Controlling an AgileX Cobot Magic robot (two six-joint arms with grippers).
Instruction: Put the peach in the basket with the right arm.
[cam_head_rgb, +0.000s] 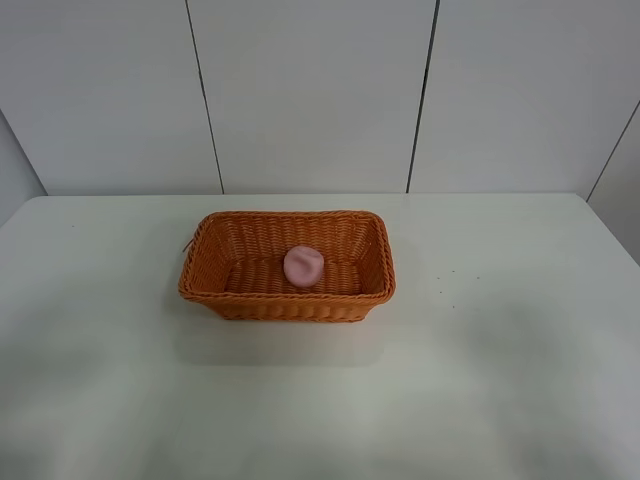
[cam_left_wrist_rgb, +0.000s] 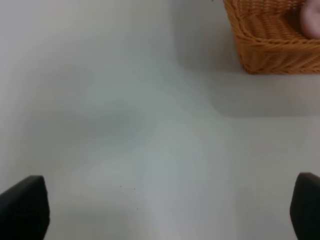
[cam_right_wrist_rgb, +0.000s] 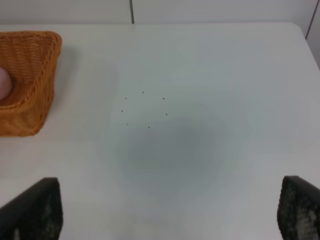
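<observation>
The orange-brown wicker basket (cam_head_rgb: 287, 266) stands at the middle of the white table, and the pink peach (cam_head_rgb: 303, 265) lies inside it on its floor. In the exterior high view neither arm shows. The left wrist view catches one corner of the basket (cam_left_wrist_rgb: 272, 40) with a sliver of the peach (cam_left_wrist_rgb: 312, 20); my left gripper (cam_left_wrist_rgb: 162, 207) is open above bare table, well apart from the basket. The right wrist view shows the basket's end (cam_right_wrist_rgb: 27, 80) and the peach's edge (cam_right_wrist_rgb: 4, 85); my right gripper (cam_right_wrist_rgb: 165, 212) is open and holds nothing, off to the basket's side.
The white table (cam_head_rgb: 500, 380) runs wide on every side of the basket. A panelled white wall (cam_head_rgb: 310, 90) rises behind its far edge. A few small dark specks (cam_right_wrist_rgb: 145, 107) dot the tabletop to the right of the basket.
</observation>
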